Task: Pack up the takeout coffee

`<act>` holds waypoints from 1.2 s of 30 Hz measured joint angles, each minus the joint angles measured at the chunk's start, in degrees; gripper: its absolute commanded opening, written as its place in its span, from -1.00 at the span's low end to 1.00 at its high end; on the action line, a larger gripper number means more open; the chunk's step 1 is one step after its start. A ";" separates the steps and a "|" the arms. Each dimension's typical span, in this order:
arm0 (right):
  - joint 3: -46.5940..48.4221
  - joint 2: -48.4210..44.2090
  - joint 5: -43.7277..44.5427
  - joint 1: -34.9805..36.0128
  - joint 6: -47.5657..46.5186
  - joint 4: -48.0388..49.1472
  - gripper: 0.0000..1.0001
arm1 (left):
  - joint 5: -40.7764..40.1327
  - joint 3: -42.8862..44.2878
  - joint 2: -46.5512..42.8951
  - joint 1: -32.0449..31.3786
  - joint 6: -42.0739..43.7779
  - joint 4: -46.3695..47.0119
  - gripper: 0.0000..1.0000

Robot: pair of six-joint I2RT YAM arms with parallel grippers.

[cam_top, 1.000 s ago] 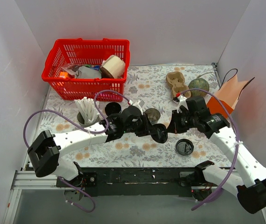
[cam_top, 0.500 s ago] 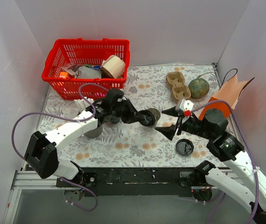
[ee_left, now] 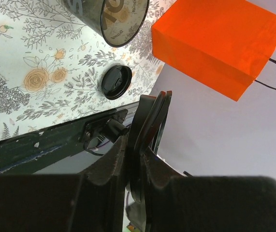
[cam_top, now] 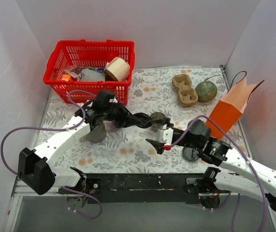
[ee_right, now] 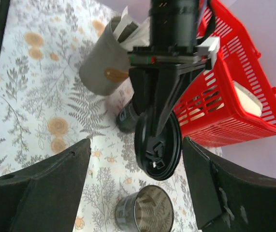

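Packing looked barely begun: the left gripper [ee_right: 156, 136] pinched a black lid [ee_right: 172, 141] on edge near the coffee cup [ee_right: 145, 211], which stood uncovered at mid-frame. The right gripper [cam_top: 160, 141] hung open beside it, well short of the orange bag [cam_top: 227, 112] at right.

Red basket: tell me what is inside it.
The red basket holds a tan roll, a grey bundle and a small orange item; whatever lies beneath them is covered.

Bright, even light from above — shadows soft and short. In the right wrist view the fingers [ee_right: 36, 188] at 7 o'clock blur — the tablecloth [ee_right: 26, 96] is sharp.
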 measured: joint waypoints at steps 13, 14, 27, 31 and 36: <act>-2.03 11.50 27.58 13.35 -8.24 8.52 0.26 | -1.25 0.42 -3.37 0.07 -0.59 -3.08 -0.88; -2.16 11.98 28.74 13.77 -8.50 9.11 0.25 | -1.25 0.11 -3.65 0.07 -0.59 -2.97 -0.88; -2.19 17.66 36.15 14.45 -7.82 13.86 -0.46 | -1.29 -0.37 -3.52 0.11 -0.59 -3.80 -0.77; -2.19 17.64 36.35 14.45 -6.43 14.16 -0.57 | -1.09 -0.37 -3.50 0.24 -0.66 -3.54 -0.02; -2.19 17.42 36.02 14.67 -3.04 15.39 -0.68 | -0.11 -0.37 -2.86 0.33 -0.66 -2.67 0.93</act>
